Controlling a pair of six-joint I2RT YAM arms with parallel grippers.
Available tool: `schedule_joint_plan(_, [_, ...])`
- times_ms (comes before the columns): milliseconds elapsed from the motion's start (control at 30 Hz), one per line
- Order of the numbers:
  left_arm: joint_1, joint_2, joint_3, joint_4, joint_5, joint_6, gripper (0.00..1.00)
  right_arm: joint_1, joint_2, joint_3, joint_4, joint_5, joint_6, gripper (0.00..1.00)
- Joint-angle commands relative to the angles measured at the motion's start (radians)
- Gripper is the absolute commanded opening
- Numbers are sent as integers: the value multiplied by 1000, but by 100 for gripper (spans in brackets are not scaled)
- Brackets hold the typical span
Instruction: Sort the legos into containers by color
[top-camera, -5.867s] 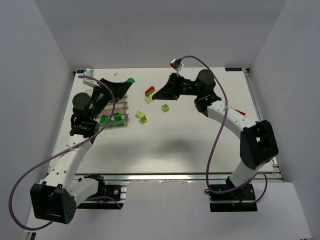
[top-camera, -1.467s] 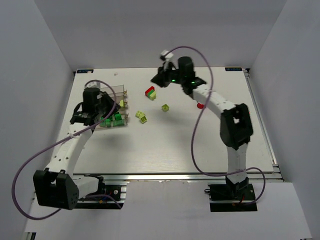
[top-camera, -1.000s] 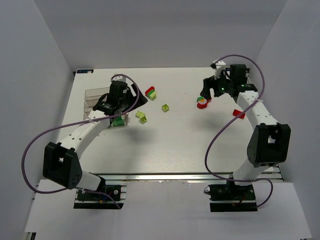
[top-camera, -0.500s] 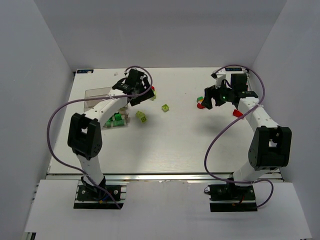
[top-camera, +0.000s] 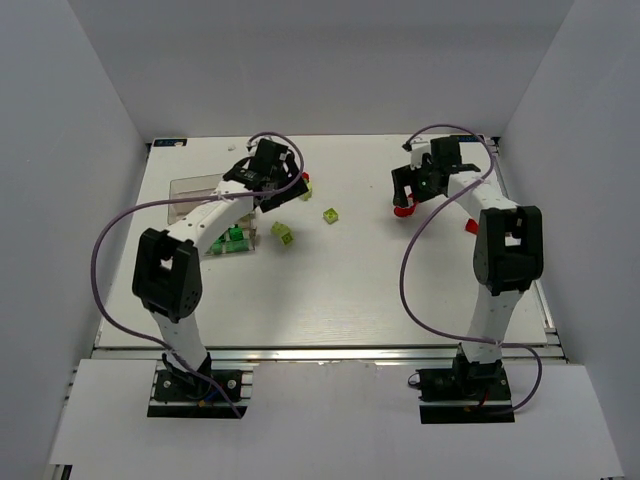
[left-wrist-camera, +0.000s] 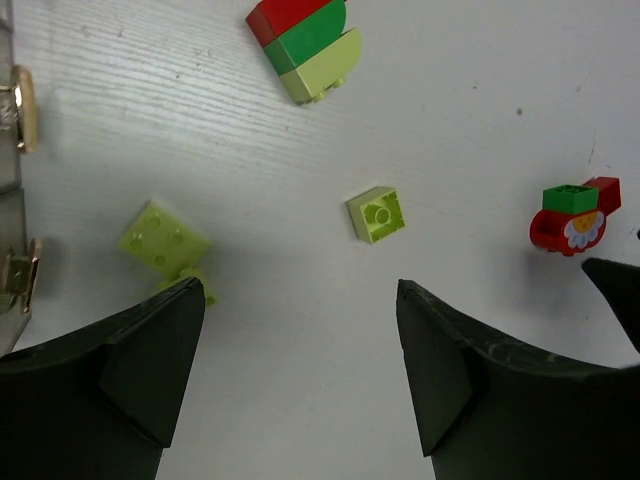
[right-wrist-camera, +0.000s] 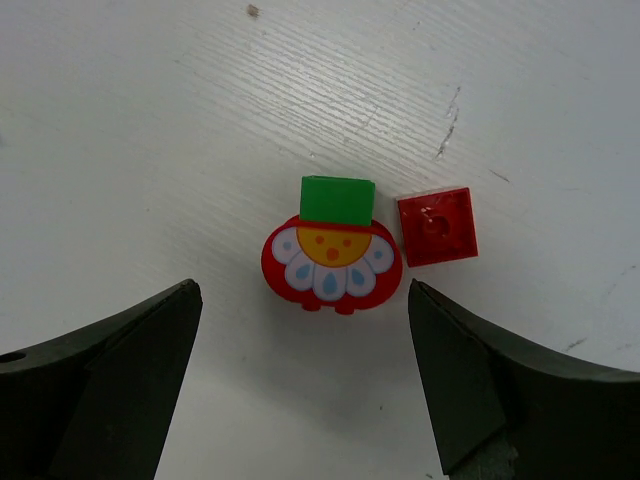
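The legos lie loose on the white table. A red, green and lime stack (left-wrist-camera: 305, 40) sits beyond my open left gripper (left-wrist-camera: 300, 300) (top-camera: 285, 190), with a small lime brick (left-wrist-camera: 377, 214) (top-camera: 330, 214) and a larger lime brick (left-wrist-camera: 163, 238) (top-camera: 283, 232) nearby. My right gripper (right-wrist-camera: 300, 300) (top-camera: 408, 192) hangs open just short of a red piece with white petals and a green top (right-wrist-camera: 333, 262) (top-camera: 403, 210). A small red brick (right-wrist-camera: 436, 226) lies beside it. The clear containers tray (top-camera: 190, 190) at the left holds green bricks (top-camera: 232, 238).
Another red brick (top-camera: 470, 226) lies on the table just left of the right arm's elbow. White walls close in the table at the back and both sides. Purple cables loop from both arms.
The right wrist has swung right, bringing its open fingers over the red petal piece. The left arm has lowered and opened its gripper.
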Motion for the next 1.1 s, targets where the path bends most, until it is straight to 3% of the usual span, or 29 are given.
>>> schedule_joint_plan(0, [-4,-135,-56,35,-22,-17,87,39,38,99,-53,120,43,88])
schedule_joint_plan(467, [-2,-244,-122,55,-48,-20,90,63,58,72,-96,239,75,88])
schedule_joint_plan(1067, [-2,-307,-169,55,-71,-31,91,73,198,149,-121,257,124,87])
